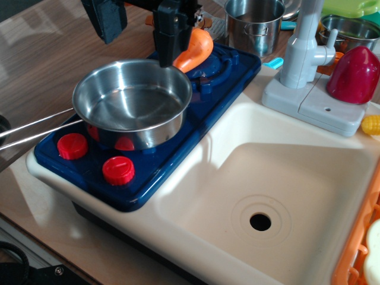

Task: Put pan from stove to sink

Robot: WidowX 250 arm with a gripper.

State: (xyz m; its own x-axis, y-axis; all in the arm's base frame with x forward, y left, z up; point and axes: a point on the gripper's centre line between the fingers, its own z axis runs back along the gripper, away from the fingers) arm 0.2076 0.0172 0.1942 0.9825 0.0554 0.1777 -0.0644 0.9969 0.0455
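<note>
While the pan sits on the stove: its far rim lies directly under the dark fingers (172,50)
Pan (132,110): shallow steel, over the front burner of the blue stove (178,160), above two red knobs (95,157)
Handle (35,127): long axis runs left, off the stove over the desk (41,65)
Fingers: tip at the rim; released, not clenched
Sink (273,178): cream basin, right of the stove
</note>
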